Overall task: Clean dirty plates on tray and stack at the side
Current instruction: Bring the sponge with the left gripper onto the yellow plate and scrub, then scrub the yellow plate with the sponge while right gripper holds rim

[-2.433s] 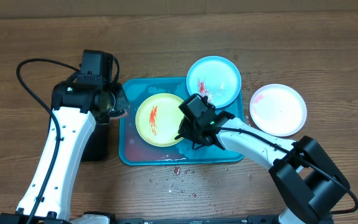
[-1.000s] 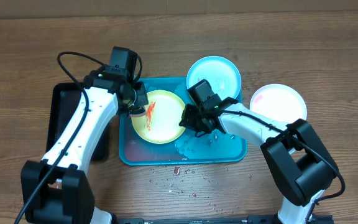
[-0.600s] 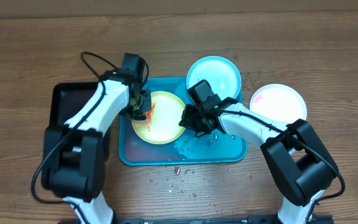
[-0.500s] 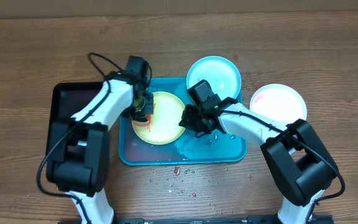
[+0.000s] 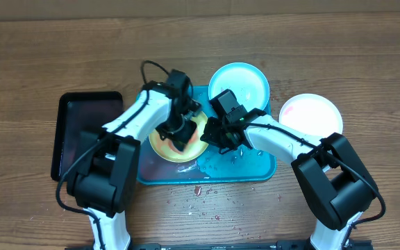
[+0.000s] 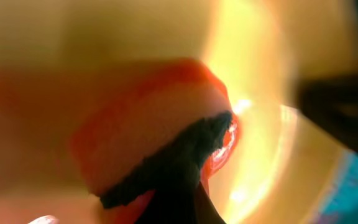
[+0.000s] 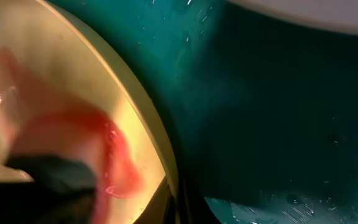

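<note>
Table (image 5: 367, 42): wood, bearing everything below.

Teal tray (image 5: 245, 169): a rectangle at centre, flat on the table, its long axis running left to right. Its floor is wet on the right side.

Black tray (image 5: 85, 132): left of the teal tray and close beside it, long axis running near to far.

Plates: all three are round, so they have no long axis, and each faces up.
- The light blue plate (image 5: 245, 80) sits at the teal tray's far right corner and overlaps the rim there.
- The pale pink plate (image 5: 312, 123) lies on the table to the right, apart from the tray.
- The yellow-green plate (image 5: 160, 147) is inside the tray on its left half. I cannot tell whether it lies flat or tilted.

My left gripper (image 5: 179, 133): directly over the middle of the yellow-green plate, clenched. The wrist view is too blurred to show what its dark tip carries, but that tip meets the red smear (image 6: 160, 106).

My right gripper (image 5: 214, 135): at the yellow-green plate's right edge, clamped on the rim. In the wrist view the rim runs in between my fingers, so the plate lies to the left of this tool.

Red specks (image 5: 197, 189): scattered on the table just near of the teal tray.
</note>
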